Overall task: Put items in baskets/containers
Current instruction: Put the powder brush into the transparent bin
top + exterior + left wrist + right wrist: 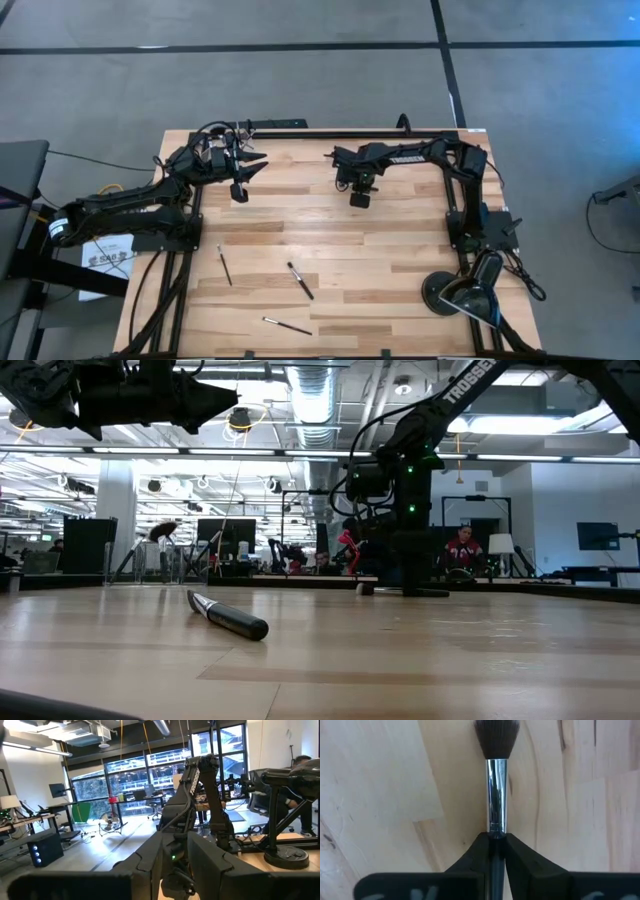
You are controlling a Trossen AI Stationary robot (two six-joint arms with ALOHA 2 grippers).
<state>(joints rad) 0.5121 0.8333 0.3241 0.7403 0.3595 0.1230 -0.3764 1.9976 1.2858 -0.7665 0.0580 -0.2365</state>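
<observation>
Right hand (497,842) clamped on makeup brush (496,775) | left hand (243,172) state unclear

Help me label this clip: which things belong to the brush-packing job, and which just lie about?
Job: held brush in right end effector; left brush, middle brush, front brush on table.
Lying about: black lamp base; papers.

Wooden table (400,250); black lamp base (444,294) at its near right corner; white paper (105,257) off left edge.
</observation>
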